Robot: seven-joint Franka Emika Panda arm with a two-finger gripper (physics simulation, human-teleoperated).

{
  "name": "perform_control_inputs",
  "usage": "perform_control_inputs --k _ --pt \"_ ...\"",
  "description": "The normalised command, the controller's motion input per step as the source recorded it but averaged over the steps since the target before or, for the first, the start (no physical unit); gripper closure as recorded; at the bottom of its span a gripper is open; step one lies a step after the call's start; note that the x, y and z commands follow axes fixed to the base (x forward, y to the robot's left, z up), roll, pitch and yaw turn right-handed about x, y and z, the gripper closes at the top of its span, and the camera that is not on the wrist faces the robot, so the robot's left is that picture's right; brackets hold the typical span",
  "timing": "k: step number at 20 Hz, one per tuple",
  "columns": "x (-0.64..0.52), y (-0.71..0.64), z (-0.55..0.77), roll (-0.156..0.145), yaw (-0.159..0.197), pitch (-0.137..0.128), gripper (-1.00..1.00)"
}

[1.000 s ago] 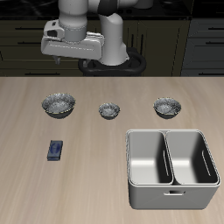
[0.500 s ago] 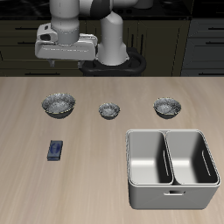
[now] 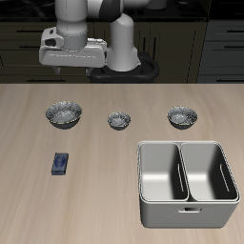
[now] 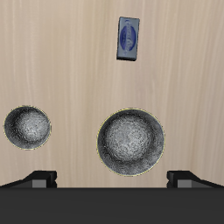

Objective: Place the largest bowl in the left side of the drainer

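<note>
Our gripper (image 3: 67, 67), jaws spread and empty, has swung over and now holds steady high above the largest bowl (image 3: 64, 115), which sits on the table well apart from the drainer (image 3: 188, 183), so descent seems next.

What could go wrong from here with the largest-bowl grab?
1. Wrong pick: the largest bowl sits in a row with the tiny bowl and the mid-sized bowl, all alike in pattern.
2. The gripper hangs high above the table; a descent slightly off could hit the bowl's rim instead of straddling it.
3. The drainer has two basins; dropping into the wrong one fails the task.
</note>
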Motion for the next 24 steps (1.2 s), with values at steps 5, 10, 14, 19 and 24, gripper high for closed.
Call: perform_control_inputs --k 5,10,14,19,24 --pt "-0.04 0.06 -0.30 0.020 -0.004 0.019 -1.00" --pt "-0.10 0.00 -0.32 0.019 -0.004 0.015 -1.00" --pt "-0.09 0.03 -0.35 0.039 0.009 0.019 -1.00" --pt "0.00 -0.06 -0.24 -0.008 -0.003 0.016 -1.00" --pt "0.01 -0.13 -0.28 -0.028 -0.030 0.028 -1.00"
